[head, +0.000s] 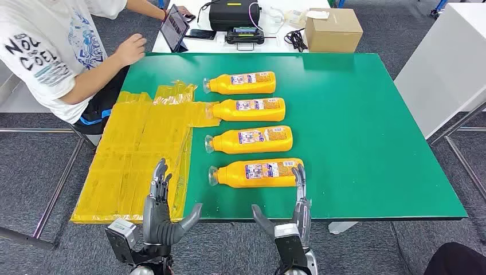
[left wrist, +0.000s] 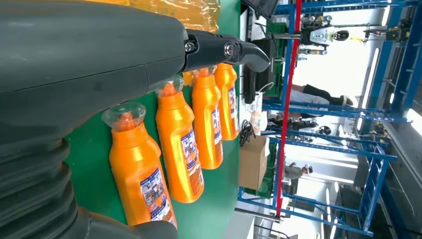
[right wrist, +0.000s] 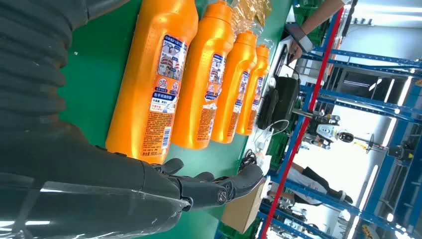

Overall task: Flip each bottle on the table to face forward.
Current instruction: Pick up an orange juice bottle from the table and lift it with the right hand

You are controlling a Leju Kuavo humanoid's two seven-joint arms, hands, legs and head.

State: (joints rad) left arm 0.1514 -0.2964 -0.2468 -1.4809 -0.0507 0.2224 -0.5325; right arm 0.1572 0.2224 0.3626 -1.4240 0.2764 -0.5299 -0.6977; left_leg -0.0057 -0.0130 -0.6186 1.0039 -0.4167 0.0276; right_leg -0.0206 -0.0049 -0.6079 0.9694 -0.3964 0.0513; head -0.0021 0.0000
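Note:
Several orange bottles lie on their sides in a column on the green table (head: pixel 367 126), clear caps pointing left, labels up. The nearest bottle (head: pixel 258 172) (left wrist: pixel 142 184) (right wrist: pixel 152 79) lies just ahead of both hands. The one behind it (head: pixel 250 140) and the two farther ones (head: pixel 250 109) (head: pixel 240 83) lie parallel. My left hand (head: pixel 161 212) hovers at the table's near edge over the yellow sheet, fingers spread and holding nothing. My right hand (head: pixel 292 220) is raised at the near edge, its fingertips (head: pixel 299 175) by the nearest bottle's base, fingers apart and holding nothing.
A crinkled yellow plastic sheet (head: pixel 132 154) covers the table's left part. A person in a white shirt (head: pixel 51 51) sits at the far left, a hand (head: pixel 130 48) by the table corner. A tablet (head: pixel 175 27), black case (head: pixel 232 14) and cardboard box (head: pixel 333 30) sit behind.

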